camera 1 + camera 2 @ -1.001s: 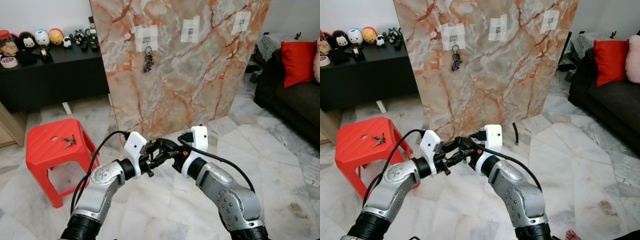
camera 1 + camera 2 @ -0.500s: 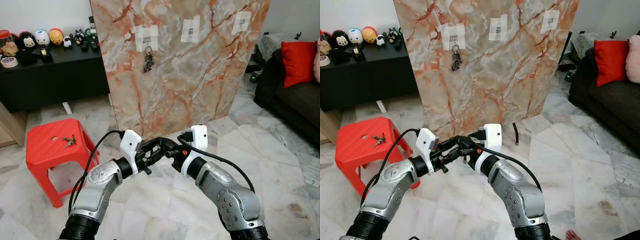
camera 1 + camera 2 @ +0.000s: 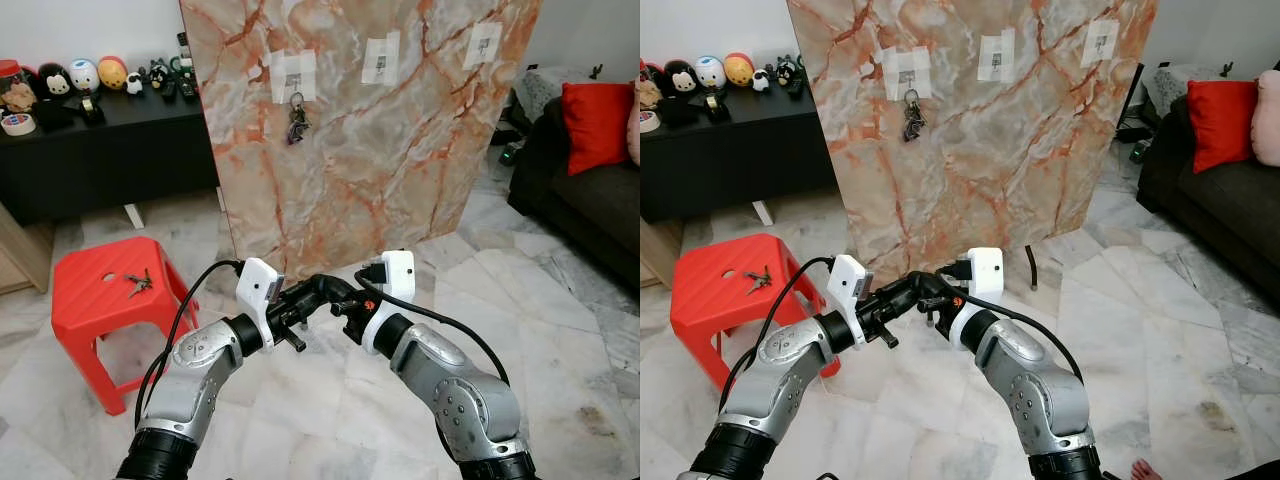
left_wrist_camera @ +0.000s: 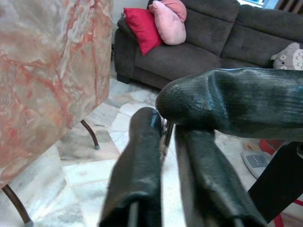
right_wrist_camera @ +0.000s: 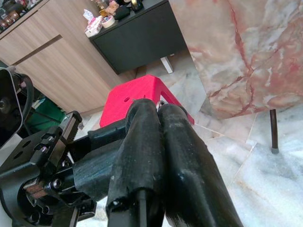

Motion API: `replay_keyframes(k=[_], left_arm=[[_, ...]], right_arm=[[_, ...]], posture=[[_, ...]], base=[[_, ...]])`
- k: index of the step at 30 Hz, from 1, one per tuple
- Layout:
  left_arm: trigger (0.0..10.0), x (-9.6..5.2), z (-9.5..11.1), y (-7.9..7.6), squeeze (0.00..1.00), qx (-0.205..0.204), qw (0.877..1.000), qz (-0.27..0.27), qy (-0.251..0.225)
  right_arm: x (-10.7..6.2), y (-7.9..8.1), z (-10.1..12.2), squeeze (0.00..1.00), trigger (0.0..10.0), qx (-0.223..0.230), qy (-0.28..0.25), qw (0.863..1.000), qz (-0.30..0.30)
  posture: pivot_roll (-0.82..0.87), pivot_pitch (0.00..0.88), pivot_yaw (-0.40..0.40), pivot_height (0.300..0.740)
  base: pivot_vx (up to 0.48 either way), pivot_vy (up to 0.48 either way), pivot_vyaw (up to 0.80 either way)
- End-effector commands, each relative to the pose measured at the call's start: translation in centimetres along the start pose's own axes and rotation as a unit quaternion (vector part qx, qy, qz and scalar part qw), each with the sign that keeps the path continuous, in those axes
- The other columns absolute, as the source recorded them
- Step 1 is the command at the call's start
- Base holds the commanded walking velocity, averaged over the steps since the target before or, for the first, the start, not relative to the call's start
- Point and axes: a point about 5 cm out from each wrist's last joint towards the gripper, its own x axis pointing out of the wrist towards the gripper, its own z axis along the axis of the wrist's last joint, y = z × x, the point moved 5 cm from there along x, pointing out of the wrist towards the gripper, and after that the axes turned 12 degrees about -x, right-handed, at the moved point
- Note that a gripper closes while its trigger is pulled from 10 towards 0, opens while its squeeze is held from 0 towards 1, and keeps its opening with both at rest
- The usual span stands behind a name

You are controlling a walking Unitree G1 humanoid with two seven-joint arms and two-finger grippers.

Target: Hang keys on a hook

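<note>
While both grippers meet low at the centre of the frame, you have little room for error. The right gripper (image 3: 342, 300) has its fingers pressed together, and its wrist view shows a thin metal ring (image 5: 160, 103) pinched at the tips. The left gripper (image 3: 305, 296) touches it tip to tip, its fingers nearly closed with only a slit between them; a sliver of metal (image 4: 167, 134) sits in that slit, but you cannot tell whether it is truly gripped.

Further back, at the left edge, a red stool (image 3: 100, 300) carries a loose bunch of keys (image 3: 138, 284). Beyond it, in the upper half, the marble board (image 3: 400, 150) stands on thin legs with three taped hooks. The left hook (image 3: 293, 80) already holds keys (image 3: 297, 118); the middle hook (image 3: 381, 60) and the right one (image 3: 483, 43) look free.

The likely risk is the handover: if one gripper lets go before the other has a firm hold, the ring drops to the floor. The crossed fingers could also snag as you pull apart.
</note>
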Motion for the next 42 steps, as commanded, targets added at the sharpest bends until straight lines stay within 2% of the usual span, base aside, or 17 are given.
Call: replay_keyframes(k=[1, 18, 20, 24, 28, 36, 37, 38, 39, 40, 42], left_arm=[[0.0, 0.1, 0.5, -0.4, 0.00, 0.001, 1.000, -0.009, -0.006], [0.0, -0.2, 0.0, -0.4, 0.00, -0.001, 1.000, -0.011, 0.003], [0.0, -0.2, 0.0, -0.4, 0.00, -0.001, 1.000, -0.011, 0.003], [0.0, -0.3, -0.1, -0.3, 0.00, -0.001, 1.000, -0.010, 0.004], [0.0, -0.3, -0.1, -0.3, 0.00, -0.002, 1.000, -0.010, 0.005], [0.0, -0.2, -0.2, -0.5, 0.00, -0.002, 1.000, -0.011, 0.007], [0.0, -0.3, -0.3, -0.5, 0.00, -0.001, 1.000, -0.012, 0.008], [0.0, -0.3, -0.3, -0.5, 0.00, -0.001, 1.000, -0.012, 0.008], [0.0, -0.3, -0.3, -0.5, 0.00, -0.001, 1.000, -0.012, 0.008], [0.0, -0.3, -0.3, -0.5, 0.00, -0.001, 1.000, -0.012, 0.010], [0.0, -0.4, -0.4, -0.4, 0.00, -0.001, 1.000, -0.011, 0.011]], right_arm=[[-0.1, 0.1, 0.1, 0.00, 10.0, 0.001, -0.003, 1.000, 0.000], [-0.1, -0.2, 0.3, 0.00, 10.0, 0.009, -0.010, 1.000, -0.010], [-0.1, -0.9, 0.7, 0.00, 10.0, 0.028, -0.023, 0.999, -0.030], [-0.8, -4.2, 1.7, 0.00, 10.0, 0.062, -0.057, 0.989, -0.120], [-1.3, -5.1, 2.1, 0.00, 10.0, 0.069, -0.071, 0.985, -0.141], [-0.9, -4.4, 2.8, 0.00, 10.0, 0.069, -0.086, 0.986, -0.128], [-0.8, -3.9, 3.2, 0.00, 10.0, 0.057, -0.095, 0.987, -0.114], [-0.7, -3.6, 3.4, 0.79, 10.0, 0.057, -0.100, 0.988, -0.106], [-0.7, -3.6, 3.4, 0.79, 10.0, 0.057, -0.100, 0.988, -0.106], [-0.7, -3.3, 3.7, 1.00, 10.0, 0.056, -0.108, 0.988, -0.100], [-0.8, -3.5, 4.1, 1.00, 10.0, 0.050, -0.118, 0.986, -0.109]], posture=[[0.08, 0.042, -0.051, 0.740], [0.08, 0.042, -0.051, 0.740], [0.08, 0.042, -0.051, 0.740], [0.08, 0.041, -0.051, 0.740], [0.08, 0.043, -0.051, 0.740], [0.08, 0.043, -0.050, 0.740], [0.08, 0.045, -0.050, 0.740], [0.08, 0.045, -0.050, 0.740], [0.08, 0.045, -0.050, 0.740], [0.08, 0.045, -0.050, 0.740], [0.08, 0.046, -0.050, 0.740]], base=[[0.000, 0.000, 0.00], [0.000, 0.000, 0.00], [0.000, 0.000, 0.00], [0.000, 0.000, 0.00], [0.000, 0.000, 0.00], [0.000, 0.000, 0.00], [0.000, 0.000, 0.00], [0.000, 0.000, 0.00], [0.000, 0.000, 0.00], [0.000, 0.000, 0.00], [0.000, 0.000, 0.00]])
